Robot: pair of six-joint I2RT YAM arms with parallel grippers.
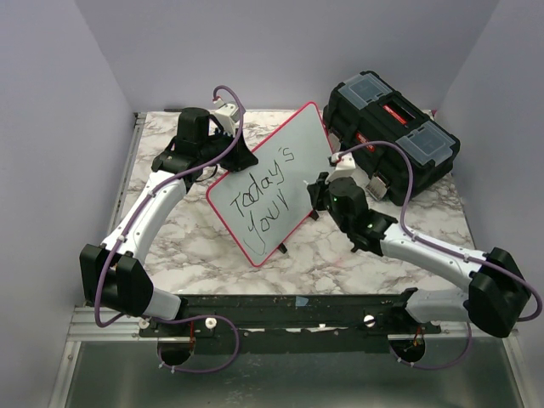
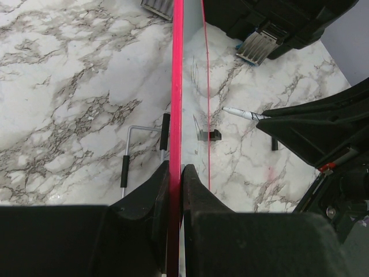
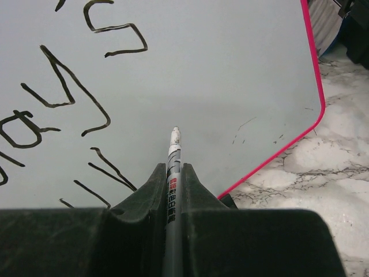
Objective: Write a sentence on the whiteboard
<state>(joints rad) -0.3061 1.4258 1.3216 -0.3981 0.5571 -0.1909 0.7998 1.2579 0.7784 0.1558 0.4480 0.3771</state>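
The whiteboard (image 1: 302, 140), white with a red-pink rim, stands tilted on the marble table, and its edge runs up the left wrist view as a red line (image 2: 177, 86). On it the sentence (image 1: 262, 195) reads "Today's your" in two black lines; part of the lettering (image 3: 69, 92) shows in the right wrist view. My left gripper (image 1: 228, 160) is shut on the whiteboard's rim (image 2: 176, 173). My right gripper (image 1: 316, 194) is shut on a grey marker (image 3: 173, 167). Its white tip points at the bare board face (image 3: 230, 69), just right of the last strokes. I cannot tell whether the tip touches.
A black toolbox (image 1: 391, 136) with red trim stands at the back right, close behind the board's right corner; its metal latch (image 2: 259, 46) shows in the left wrist view. A wire stand (image 2: 130, 150) lies behind the board. The table's side edges are bounded by purple walls.
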